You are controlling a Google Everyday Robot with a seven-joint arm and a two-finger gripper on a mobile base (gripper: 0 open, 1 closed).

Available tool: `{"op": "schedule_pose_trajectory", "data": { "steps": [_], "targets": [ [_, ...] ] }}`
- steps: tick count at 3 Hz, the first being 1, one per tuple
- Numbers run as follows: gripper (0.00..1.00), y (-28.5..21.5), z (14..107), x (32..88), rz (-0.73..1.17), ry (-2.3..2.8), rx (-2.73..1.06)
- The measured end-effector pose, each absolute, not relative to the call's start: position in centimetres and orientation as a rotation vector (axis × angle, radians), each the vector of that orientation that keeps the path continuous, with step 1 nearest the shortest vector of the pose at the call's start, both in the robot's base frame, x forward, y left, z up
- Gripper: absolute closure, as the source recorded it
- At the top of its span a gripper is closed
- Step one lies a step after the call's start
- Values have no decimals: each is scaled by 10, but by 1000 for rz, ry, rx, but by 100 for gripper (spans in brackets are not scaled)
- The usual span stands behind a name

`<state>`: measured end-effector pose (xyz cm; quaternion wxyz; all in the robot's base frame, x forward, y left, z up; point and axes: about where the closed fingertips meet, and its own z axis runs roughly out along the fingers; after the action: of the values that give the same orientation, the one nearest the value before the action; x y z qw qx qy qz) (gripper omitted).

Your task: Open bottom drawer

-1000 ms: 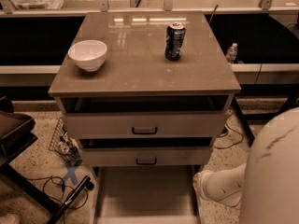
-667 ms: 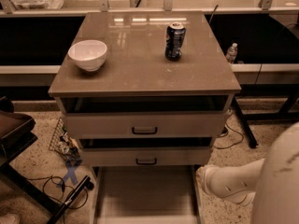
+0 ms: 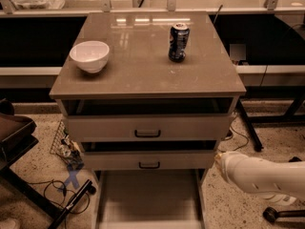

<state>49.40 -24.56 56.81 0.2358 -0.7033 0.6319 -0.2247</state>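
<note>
The cabinet point(image 3: 147, 80) has three tiers. The top drawer front point(image 3: 190, 128) and the middle drawer front point(image 3: 190, 160) each carry a black pull handle. Below them the bottom drawer point(image 3: 147, 194) stands pulled out toward me, showing its pale, bare inside. Its front and handle lie past the lower edge of the view. My white arm point(image 3: 267, 178) comes in from the right. My gripper point(image 3: 220, 161) is at the arm's tip, beside the cabinet's lower right corner, to the right of the open drawer and apart from it.
A white bowl point(image 3: 89, 55) and a dark soda can point(image 3: 178, 42) stand on the cabinet top. Cables and a black stand point(image 3: 71, 204) lie on the floor at the left. A dark chair point(image 3: 12, 137) is at the far left. Shelving runs behind.
My arm's tip has drawn up and to the right, away from the side of the pulled-out bottom drawer. The drawer, bowl and can have not moved.
</note>
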Motion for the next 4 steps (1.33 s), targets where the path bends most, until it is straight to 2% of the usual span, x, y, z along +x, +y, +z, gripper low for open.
{"op": "schedule_pose_trajectory", "data": {
  "steps": [2,4],
  "targets": [
    [100,-302,637,499,-782,1558,-2066],
    [100,-327,703,470,-812,1444,-2062]
  ]
}}
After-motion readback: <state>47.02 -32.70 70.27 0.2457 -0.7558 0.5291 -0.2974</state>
